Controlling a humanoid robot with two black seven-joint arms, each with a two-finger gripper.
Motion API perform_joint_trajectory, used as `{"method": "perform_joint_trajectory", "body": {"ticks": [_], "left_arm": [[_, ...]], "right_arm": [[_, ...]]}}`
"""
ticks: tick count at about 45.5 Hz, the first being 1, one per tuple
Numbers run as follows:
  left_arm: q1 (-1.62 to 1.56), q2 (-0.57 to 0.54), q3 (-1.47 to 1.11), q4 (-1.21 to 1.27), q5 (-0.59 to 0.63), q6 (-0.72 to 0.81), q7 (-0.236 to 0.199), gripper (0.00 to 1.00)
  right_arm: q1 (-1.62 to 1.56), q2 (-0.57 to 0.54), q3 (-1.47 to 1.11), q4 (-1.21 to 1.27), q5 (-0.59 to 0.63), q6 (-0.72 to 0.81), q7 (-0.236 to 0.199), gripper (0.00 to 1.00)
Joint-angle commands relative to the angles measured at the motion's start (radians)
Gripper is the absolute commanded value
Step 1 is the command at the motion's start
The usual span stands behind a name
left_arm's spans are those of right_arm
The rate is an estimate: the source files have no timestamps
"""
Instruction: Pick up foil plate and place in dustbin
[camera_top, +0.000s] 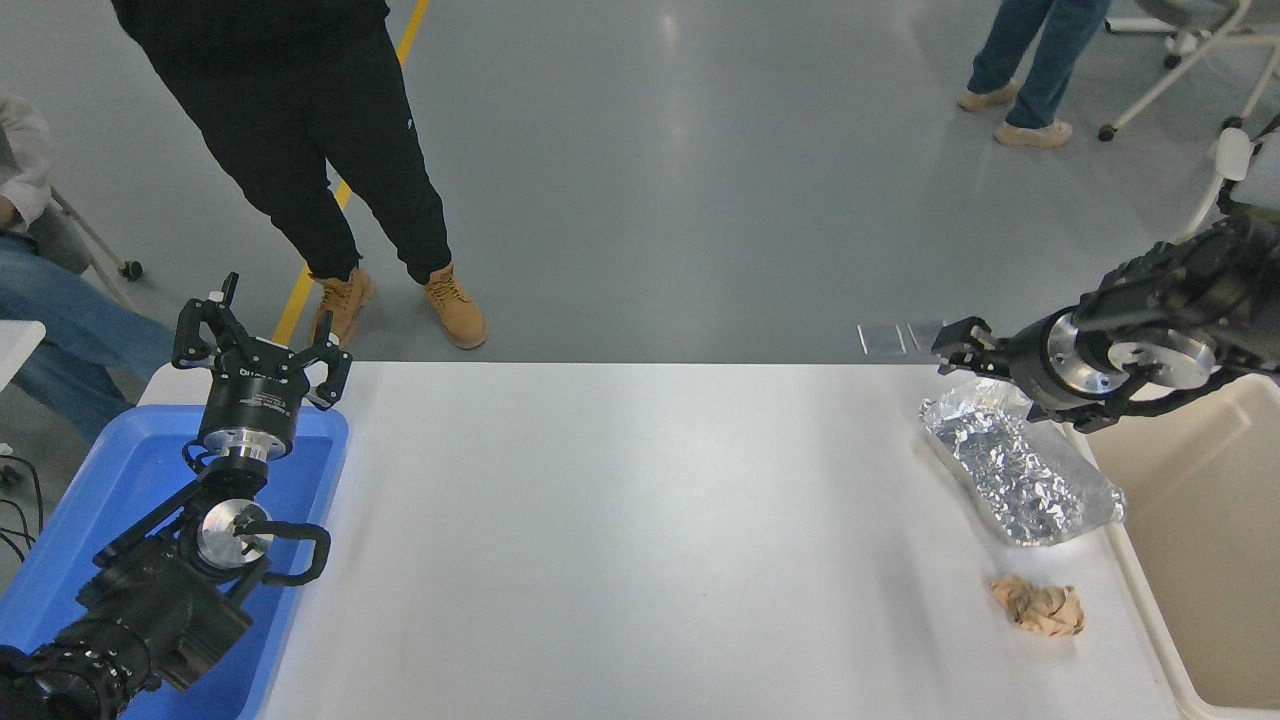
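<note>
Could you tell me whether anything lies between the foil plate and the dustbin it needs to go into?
Nothing visible does. The foil plate lies on the white table right beside the dustbin, its right end close to the rim. The crumpled brown paper ball sits nearer the camera, off that path. The right end effector hangs at the plate's far end.

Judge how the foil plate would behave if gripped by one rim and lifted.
The foil plate looks thin and crinkled, so it probably weighs little and would likely buckle at the pinched rim. Its oblong shape may droop at the free end. Flat-lying, it seems unlikely to roll.
</note>
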Motion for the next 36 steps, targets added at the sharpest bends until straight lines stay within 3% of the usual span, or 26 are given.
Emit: {"method": "perform_joint_trajectory", "body": {"ticks": [1, 36], "left_arm": [[0.000, 0.000, 0.000, 0.000, 0.000, 0.000, 0.000, 0.99], [0.000, 0.000, 0.000, 0.000, 0.000, 0.000, 0.000, 0.99]], "right_arm": [[-0.060, -0.103, -0.011, -0.028, 0.052, -0.122, -0.049, 1.00], [-0.392, -0.141, 0.157, -0.124, 0.049, -0.309, -0.054, 1.00]]}}
